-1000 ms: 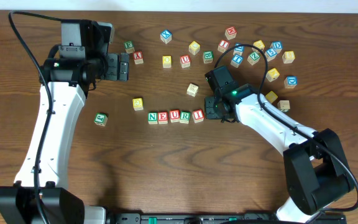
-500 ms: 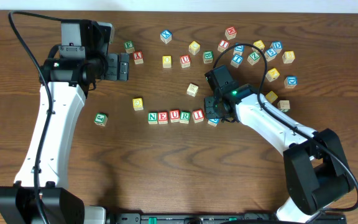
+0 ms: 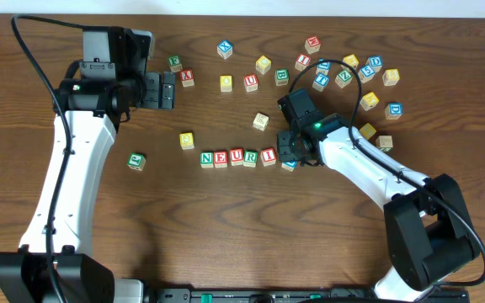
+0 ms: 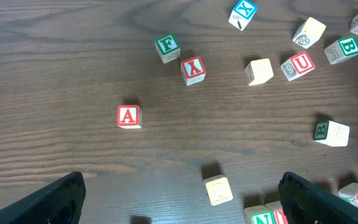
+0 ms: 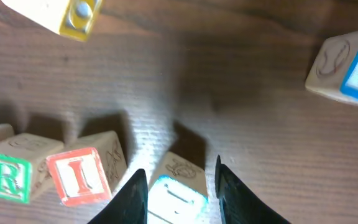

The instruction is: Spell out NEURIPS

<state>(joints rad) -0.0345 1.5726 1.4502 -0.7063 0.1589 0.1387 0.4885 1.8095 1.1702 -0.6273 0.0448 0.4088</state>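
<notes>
Five wooden cubes form a row on the table: N (image 3: 207,157), E (image 3: 221,157), U (image 3: 236,156), R (image 3: 251,156) and I (image 3: 268,155). My right gripper (image 3: 290,151) is at the row's right end, part open over a blue-lettered cube (image 3: 288,165). In the right wrist view that cube (image 5: 178,198) sits between the fingers, tilted, just right of the I (image 5: 78,177) and the R (image 5: 5,176); its letter is not readable. My left gripper (image 3: 168,90) hovers open at the back left with nothing in it (image 4: 182,205).
A yellow-faced cube (image 3: 187,140) lies left of the row, and a green-lettered one (image 3: 136,161) lies farther left. Several loose cubes (image 3: 343,76) are scattered along the back right. Cubes A (image 4: 128,116), X (image 4: 193,70) and F (image 4: 167,47) lie under the left wrist.
The blue-lettered cube now shows below the right gripper, just right of the I. The left arm has not moved.
</notes>
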